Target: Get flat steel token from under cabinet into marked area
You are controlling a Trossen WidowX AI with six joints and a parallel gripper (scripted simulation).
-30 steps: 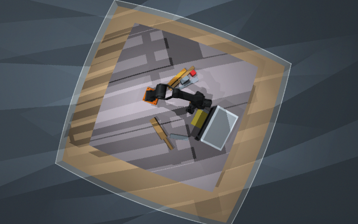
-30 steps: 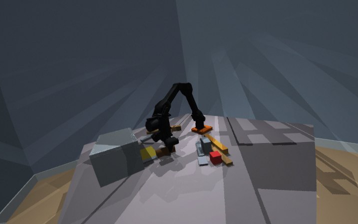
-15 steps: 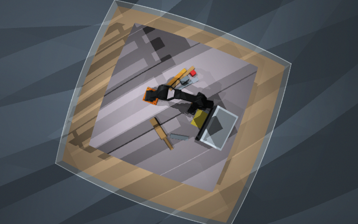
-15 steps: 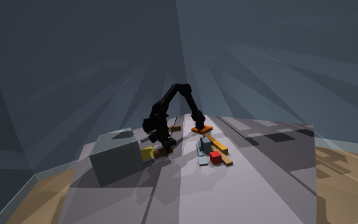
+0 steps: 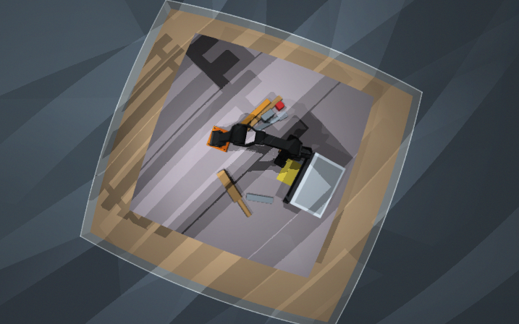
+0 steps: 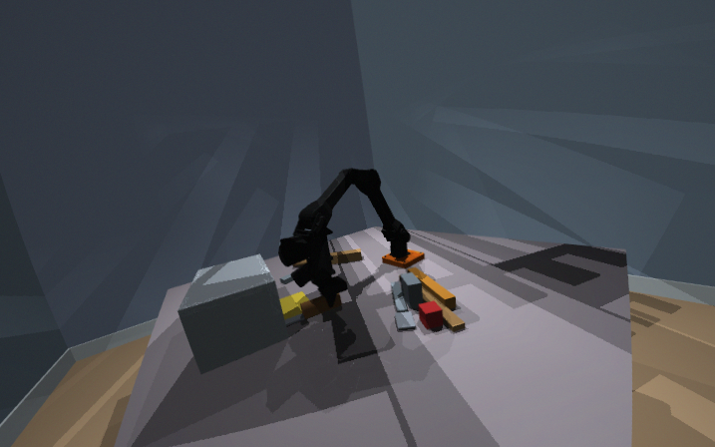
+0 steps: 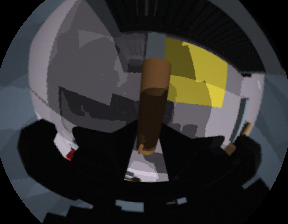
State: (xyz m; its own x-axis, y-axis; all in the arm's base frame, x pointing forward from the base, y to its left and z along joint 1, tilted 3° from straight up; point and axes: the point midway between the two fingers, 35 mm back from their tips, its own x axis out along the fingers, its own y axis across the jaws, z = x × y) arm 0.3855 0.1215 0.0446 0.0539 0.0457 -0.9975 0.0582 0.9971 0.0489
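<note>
The cabinet (image 5: pixel 315 186) (image 6: pixel 237 332) is a pale grey box with a dark slotted front. The steel token cannot be made out in any view. The yellow marked area (image 5: pixel 287 177) (image 6: pixel 293 302) (image 7: pixel 197 92) lies in front of the cabinet. My gripper (image 7: pixel 148 123) is shut on the brown handle (image 7: pixel 155 75) (image 6: pixel 318 306) of a tool, low over the table beside the marked area. The tool's flat grey blade (image 7: pixel 156 45) runs from the handle along the area's edge to the cabinet front; its far end is hidden.
An orange bar (image 5: pixel 262 107) (image 6: pixel 442 293), a red cube (image 5: pixel 279 105) (image 6: pixel 430 314), a grey block (image 5: pixel 267 115) (image 6: pixel 411 289) and pale grey pieces lie on one side. A wooden piece (image 5: pixel 230 186) and a grey flat bar (image 5: pixel 259 198) lie on the other side.
</note>
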